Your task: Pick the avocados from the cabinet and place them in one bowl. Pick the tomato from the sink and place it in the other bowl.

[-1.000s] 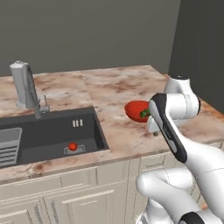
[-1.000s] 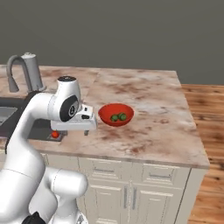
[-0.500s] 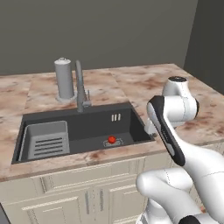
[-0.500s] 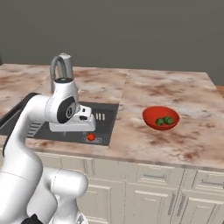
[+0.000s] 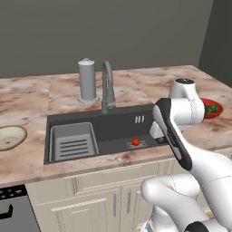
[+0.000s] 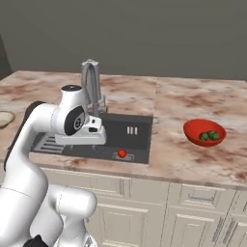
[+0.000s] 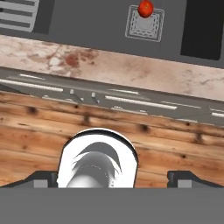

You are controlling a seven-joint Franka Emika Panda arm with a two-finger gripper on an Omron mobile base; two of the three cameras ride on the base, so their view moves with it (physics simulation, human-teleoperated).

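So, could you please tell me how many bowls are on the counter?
2: the red bowl right of the sink, and the cream bowl at the far left.

Tomato [image 5: 135, 142] in the sink [image 5: 113, 131], on the drain at its near right; rack [image 5: 72, 142] at left, faucet [image 5: 107, 88] behind. Avocados [image 6: 209, 136] in one bowl [image 6: 204, 132] far right; other bowl [image 5: 10, 137] far left.

Counter [image 5: 31, 102] polished pink-brown marbled stone, sink [image 5: 120, 129] matt dark grey basin, faucet [image 5: 107, 88] dull grey metal, tomato [image 7: 145, 8] glossy red, red bowl [image 6: 204, 132] smooth sheen, floor [image 7: 39, 131] knotty wood planks.
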